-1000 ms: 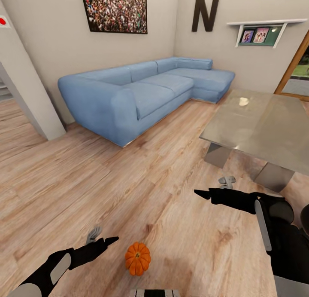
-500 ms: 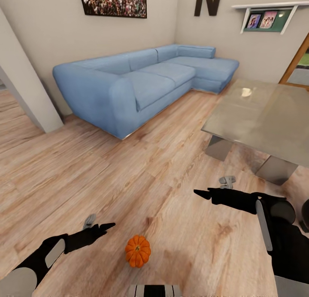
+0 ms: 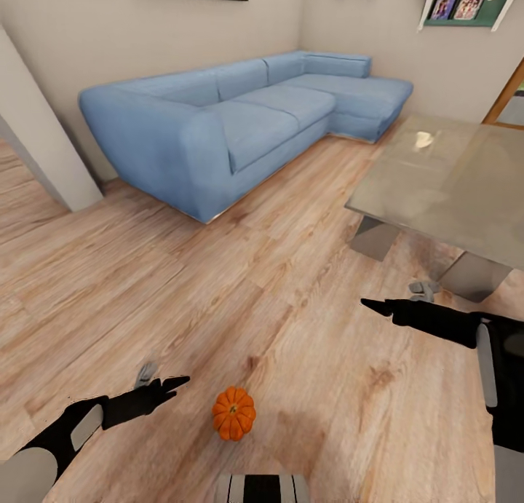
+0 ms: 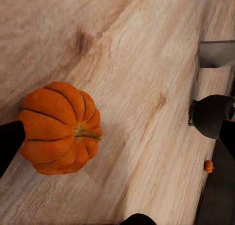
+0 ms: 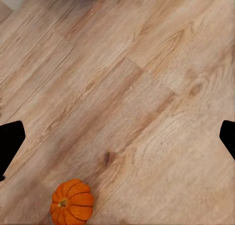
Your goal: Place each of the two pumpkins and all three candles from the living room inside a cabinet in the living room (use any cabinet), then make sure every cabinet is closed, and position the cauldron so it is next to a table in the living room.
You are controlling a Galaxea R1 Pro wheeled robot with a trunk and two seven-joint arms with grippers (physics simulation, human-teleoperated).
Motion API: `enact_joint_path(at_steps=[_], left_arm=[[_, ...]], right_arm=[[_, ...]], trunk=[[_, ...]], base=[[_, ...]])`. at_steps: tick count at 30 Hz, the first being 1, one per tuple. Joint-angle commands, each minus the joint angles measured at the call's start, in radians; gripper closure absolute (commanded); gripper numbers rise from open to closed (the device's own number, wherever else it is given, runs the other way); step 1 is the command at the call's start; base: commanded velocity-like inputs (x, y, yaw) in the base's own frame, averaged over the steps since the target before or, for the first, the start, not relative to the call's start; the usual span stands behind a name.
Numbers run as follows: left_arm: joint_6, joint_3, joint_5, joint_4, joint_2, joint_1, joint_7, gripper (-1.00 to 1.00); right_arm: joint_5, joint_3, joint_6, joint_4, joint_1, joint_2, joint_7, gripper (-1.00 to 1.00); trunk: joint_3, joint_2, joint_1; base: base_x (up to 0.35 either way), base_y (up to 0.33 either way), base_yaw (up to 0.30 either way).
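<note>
One orange ribbed pumpkin (image 3: 233, 413) sits on the wood floor just in front of my base. My left gripper (image 3: 173, 383) hovers open a short way to its left. In the left wrist view the pumpkin (image 4: 61, 128) looms close ahead of the left gripper (image 4: 73, 183), whose black fingertips (image 4: 7, 144) stand wide apart and do not touch it. Farther off in that view stand the black cauldron (image 4: 210, 116) and a second small pumpkin (image 4: 208, 166). My right gripper (image 3: 375, 308) is open over bare floor. The right wrist view has the right gripper (image 5: 119, 139) well clear of the pumpkin (image 5: 72, 202).
A glass-topped table (image 3: 437, 190) on grey legs stands at the right, close to my right arm. A blue corner sofa (image 3: 233, 124) runs along the back wall. A white wall corner (image 3: 36, 153) juts in at the left. Open wood floor lies between them.
The head view has tilted downward, so the room sits higher in the picture. My right arm has swung out to the right, nearer the table. The pumpkin has stayed put.
</note>
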Motion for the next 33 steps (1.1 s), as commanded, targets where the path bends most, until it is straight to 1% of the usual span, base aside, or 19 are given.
enact_joint_path(at_steps=[1,3,6,8,9,10,13,15,20,27,30,33], left_arm=[[-0.008,-0.007,0.011,0.026,-0.003,-0.001,0.003,-1.00],[-0.014,-0.006,0.011,0.031,-0.003,-0.001,0.006,-1.00],[-0.032,-0.006,0.011,0.034,-0.004,-0.001,0.009,-1.00],[-0.038,-0.006,0.011,0.035,-0.006,-0.001,0.023,-1.00],[-0.040,-0.006,0.011,0.035,-0.007,-0.001,0.033,-1.00],[-0.044,-0.007,0.011,0.035,-0.013,-0.001,0.062,-1.00],[-0.048,-0.007,0.011,0.035,-0.025,-0.001,0.118,-1.00],[-0.049,-0.007,0.011,0.034,-0.029,-0.002,0.139,-1.00],[-0.050,-0.006,0.013,0.030,-0.034,-0.004,0.157,-1.00],[-0.051,-0.006,0.015,0.028,-0.036,-0.010,0.158,-1.00],[-0.051,-0.007,0.013,0.028,-0.035,-0.026,0.153,-1.00],[-0.046,-0.020,-0.002,0.027,-0.031,-0.057,0.153,-1.00]], right_arm=[[0.003,-0.021,0.007,-0.001,0.006,-0.006,0.063,-1.00],[0.003,-0.024,0.007,-0.001,0.007,-0.003,0.076,-1.00],[0.004,-0.026,0.007,-0.001,0.008,-0.006,0.085,-1.00],[0.004,-0.027,0.007,-0.001,0.009,-0.008,0.087,-1.00],[0.004,-0.027,0.007,-0.001,0.009,-0.008,0.088,-1.00],[0.004,-0.028,0.007,-0.001,0.009,-0.008,0.088,-1.00],[0.004,-0.028,0.007,-0.001,0.009,-0.008,0.089,-1.00],[0.004,-0.028,0.007,-0.001,0.009,-0.008,0.089,-1.00],[0.004,-0.028,0.007,-0.001,0.009,-0.009,0.089,-1.00],[0.004,-0.028,0.007,-0.001,0.009,-0.009,0.089,-1.00],[0.004,-0.028,0.007,-0.001,0.009,-0.009,0.089,-1.00],[0.004,-0.028,0.007,-0.001,0.009,-0.009,0.090,-1.00]], trunk=[[-0.005,-0.001,0.000],[-0.012,-0.001,0.001],[-0.024,-0.002,0.002],[-0.032,-0.002,0.003],[-0.036,-0.002,0.004],[-0.040,-0.003,0.004],[-0.051,-0.003,0.006],[-0.059,-0.004,0.006],[-0.078,-0.005,0.009],[-0.105,-0.007,0.012],[-0.117,-0.007,0.013],[-0.128,-0.008,0.015]], base=[[0.000,0.000,0.000],[0.000,0.000,0.000],[0.000,0.000,0.000],[0.000,0.000,0.000],[0.000,0.000,0.000],[0.000,0.000,0.000],[0.000,0.000,0.000],[0.000,0.000,0.000],[0.000,0.000,0.000],[0.000,0.000,0.000],[0.000,0.000,0.000],[0.000,0.000,0.000]])
